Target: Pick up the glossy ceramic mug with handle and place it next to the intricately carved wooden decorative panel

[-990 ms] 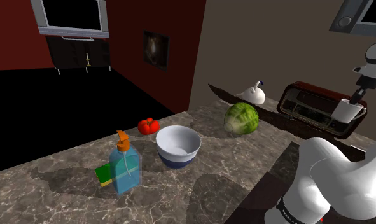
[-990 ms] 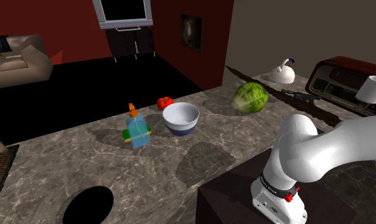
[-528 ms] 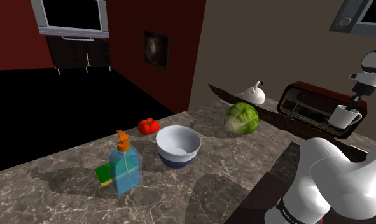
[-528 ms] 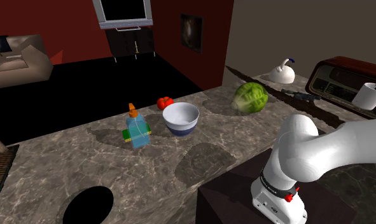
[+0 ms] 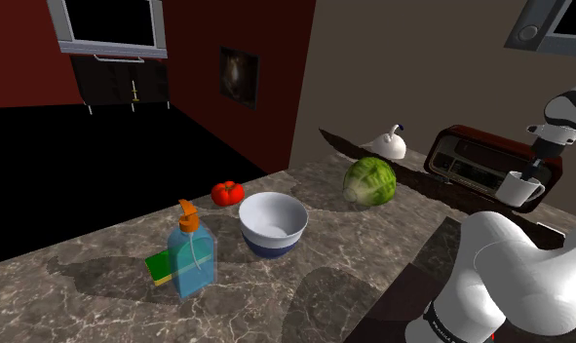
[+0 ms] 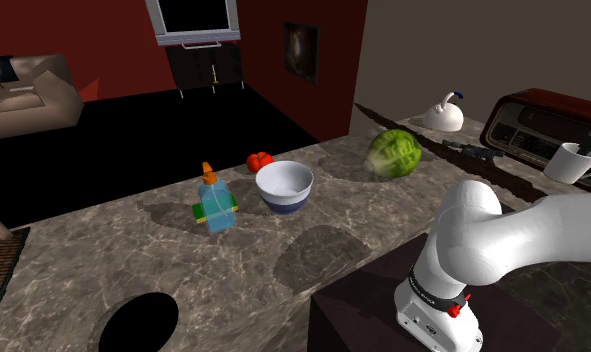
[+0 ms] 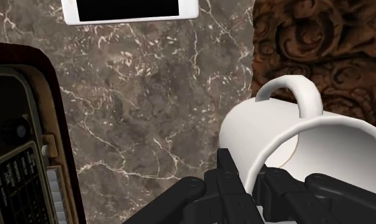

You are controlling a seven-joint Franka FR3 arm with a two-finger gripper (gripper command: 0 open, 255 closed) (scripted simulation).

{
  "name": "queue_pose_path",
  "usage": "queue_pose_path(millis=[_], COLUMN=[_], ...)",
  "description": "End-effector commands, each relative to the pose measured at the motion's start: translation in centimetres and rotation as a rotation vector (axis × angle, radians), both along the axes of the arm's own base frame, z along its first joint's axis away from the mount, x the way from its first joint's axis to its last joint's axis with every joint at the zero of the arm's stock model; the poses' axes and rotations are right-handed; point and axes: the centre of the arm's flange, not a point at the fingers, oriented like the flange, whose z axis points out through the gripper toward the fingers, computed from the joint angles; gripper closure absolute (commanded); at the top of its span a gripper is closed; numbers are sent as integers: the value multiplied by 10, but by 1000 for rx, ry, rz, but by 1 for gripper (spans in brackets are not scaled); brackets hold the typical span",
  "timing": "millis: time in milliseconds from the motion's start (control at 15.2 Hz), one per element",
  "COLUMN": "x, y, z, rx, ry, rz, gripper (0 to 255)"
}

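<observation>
Count:
- one white glossy mug (image 7: 263,133) with a loop handle
- one dark brown carved panel (image 7: 320,44)
- one wood-cased radio (image 5: 476,159)
- one white kettle (image 5: 388,145)
- one green cabbage (image 5: 370,181)
- one white bowl with a blue base (image 5: 273,223)
- one red tomato (image 5: 227,192)
- one blue soap bottle with an orange pump (image 5: 191,255)
- one green sponge (image 5: 160,266)

End effector (image 7: 249,168): closed on the mug's wall at the rim, one finger outside and one inside. The mug is tilted, at the shoulder view's far right, just in front of the radio. Whether it touches the grey-brown marble counter (image 5: 100,283) cannot be told. In the wrist view its handle side overlaps the carved panel's edge.

Surroundings:
- The radio is near the mug on one side and the carved panel on the other, with a strip of bare marble between them.
- A white-framed black rectangle (image 7: 129,9) lies beyond that strip.
- Kettle and cabbage sit to the shoulder view's left of the radio, well apart from the mug.
- Bowl, tomato, soap bottle and sponge cluster mid-counter, further left; the sponge is just beside the bottle.

Edges and room:
- The counter's far-left edge meets a black area.
- There is open marble near the camera, in front of the bowl.
- A black oval opening (image 6: 138,322) sits in the counter at the second exterior view's lower left.
- The dark stand (image 6: 353,310) takes the near right corner.
</observation>
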Motion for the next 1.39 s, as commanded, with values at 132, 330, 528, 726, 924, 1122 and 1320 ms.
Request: queue_pose_path(millis=[132,330,528,726,924,1122,1320], x=[-1,-1,-1,-1,-1,-1,-1], y=[0,0,0,0,0,0,0], z=[-21,-37,-53,-68,-84,-100,-108], rx=[0,0,0,0,0,0,0], ry=[0,0,0,0,0,0,0], rz=[0,0,0,0,0,0,0], gripper=[255,255,255,255,255,255,255])
